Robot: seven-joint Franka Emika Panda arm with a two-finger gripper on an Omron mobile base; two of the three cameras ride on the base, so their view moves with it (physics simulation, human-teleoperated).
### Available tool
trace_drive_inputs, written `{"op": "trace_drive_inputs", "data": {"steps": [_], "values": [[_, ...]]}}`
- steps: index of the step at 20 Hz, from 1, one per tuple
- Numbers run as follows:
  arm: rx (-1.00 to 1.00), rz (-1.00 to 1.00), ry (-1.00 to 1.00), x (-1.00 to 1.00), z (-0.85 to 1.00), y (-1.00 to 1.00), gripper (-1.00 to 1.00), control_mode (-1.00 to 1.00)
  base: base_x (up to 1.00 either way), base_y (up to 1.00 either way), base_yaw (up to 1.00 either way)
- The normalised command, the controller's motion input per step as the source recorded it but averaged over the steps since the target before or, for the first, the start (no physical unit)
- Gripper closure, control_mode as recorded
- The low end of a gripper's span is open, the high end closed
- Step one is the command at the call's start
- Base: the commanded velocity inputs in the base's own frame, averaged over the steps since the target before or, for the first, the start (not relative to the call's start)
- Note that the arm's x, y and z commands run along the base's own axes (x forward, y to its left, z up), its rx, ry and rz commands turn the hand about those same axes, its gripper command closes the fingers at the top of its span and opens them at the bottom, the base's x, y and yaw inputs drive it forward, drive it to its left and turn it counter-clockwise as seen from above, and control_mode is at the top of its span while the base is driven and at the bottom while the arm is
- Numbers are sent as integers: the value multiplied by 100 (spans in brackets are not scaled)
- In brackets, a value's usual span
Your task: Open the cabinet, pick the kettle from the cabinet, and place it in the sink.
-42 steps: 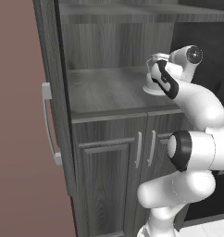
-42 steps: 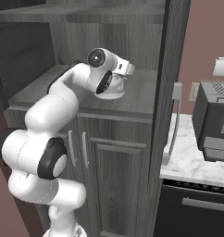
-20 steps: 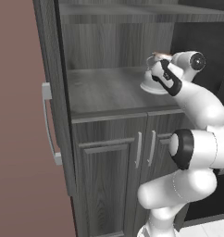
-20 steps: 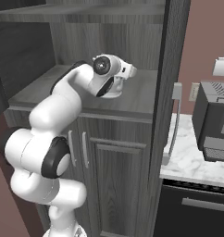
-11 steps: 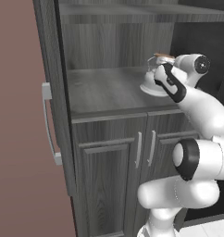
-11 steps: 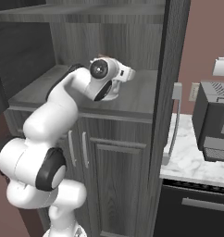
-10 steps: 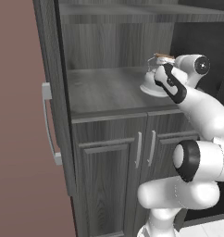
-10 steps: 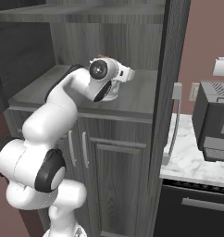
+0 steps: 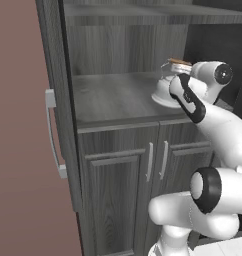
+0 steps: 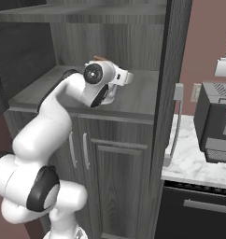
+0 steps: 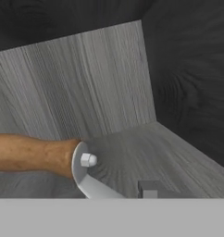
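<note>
The cabinet [image 9: 113, 100] stands with both tall doors swung open. The kettle [image 9: 162, 94] sits on its shelf, near the right side. Most of the kettle [image 10: 109, 96] is hidden behind my wrist in the right base view. My gripper [image 9: 182, 67] reaches in over the kettle's top, right at the brown wooden handle bar [image 9: 179, 62]. In the hand view that bar [image 11: 33, 155] lies very close at the lower left, and one fingertip [image 11: 148, 189] rises to the right of the bar's end. How the jaws stand is not visible. The sink is out of view.
The open door edges with long silver handles [image 9: 54, 135] [image 10: 174, 126] flank the opening. Shorter doors with small handles [image 9: 156, 160] lie below the shelf. A dark appliance [image 10: 216, 123] stands on the marble counter [image 10: 189, 163] to the right.
My wrist has sunk slightly and drawn back a little toward the front of the cabinet. The kettle has stayed in place on the shelf.
</note>
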Motion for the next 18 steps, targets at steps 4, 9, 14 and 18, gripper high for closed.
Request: {"op": "trace_drive_inputs", "data": {"steps": [4,9,14,18], "values": [[-1,-4,0,-43,4,10,100,-100,0,0,0],[-5,-6,0,-46,1,15,100,-100,0,0,0],[-3,-9,0,-47,2,17,100,-100,0,0,0],[0,-8,0,-48,3,17,100,-100,0,0,0]]}}
